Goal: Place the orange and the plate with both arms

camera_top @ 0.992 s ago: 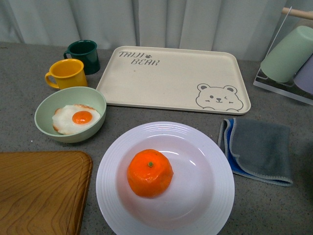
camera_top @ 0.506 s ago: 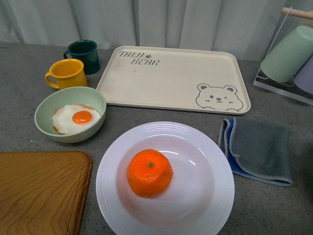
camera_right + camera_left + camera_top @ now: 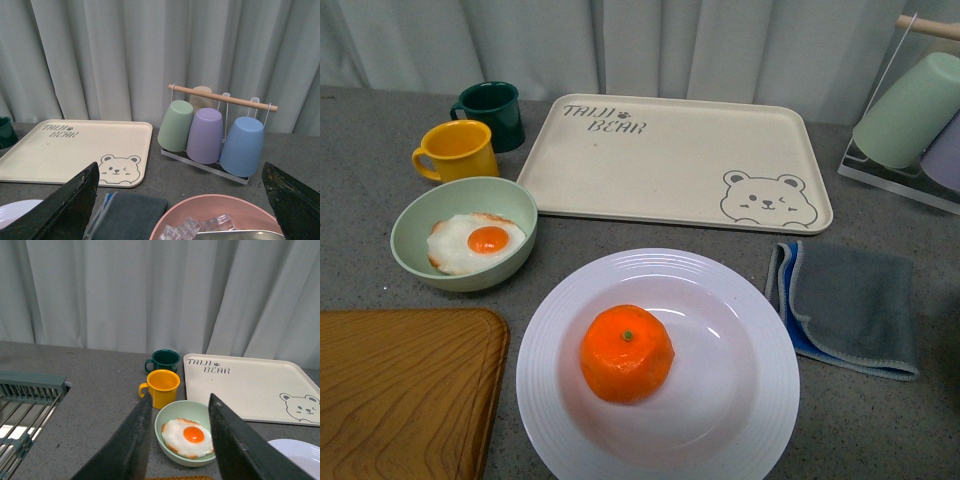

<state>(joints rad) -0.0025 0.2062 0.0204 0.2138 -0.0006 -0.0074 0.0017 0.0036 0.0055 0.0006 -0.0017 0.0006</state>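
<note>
Sitting in well of white plate (image 3: 772, 380): orange (image 3: 626, 353), green stem dot up. Plate on gray counter (image 3: 360, 150), close to camera. Behind it, cream bear tray (image 3: 670, 160); to left, green bowl (image 3: 510, 205) with fried egg (image 3: 475, 243); to right, folded gray cloth (image 3: 850, 305). Left gripper (image 3: 180, 399) partly open, bowl seen between its fingers. Right gripper (image 3: 180, 167) spread very wide.

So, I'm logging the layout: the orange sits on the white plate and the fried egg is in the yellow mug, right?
Not quite. The orange does sit on the white plate, but the fried egg lies in the pale green bowl, as the front view shows.
</note>
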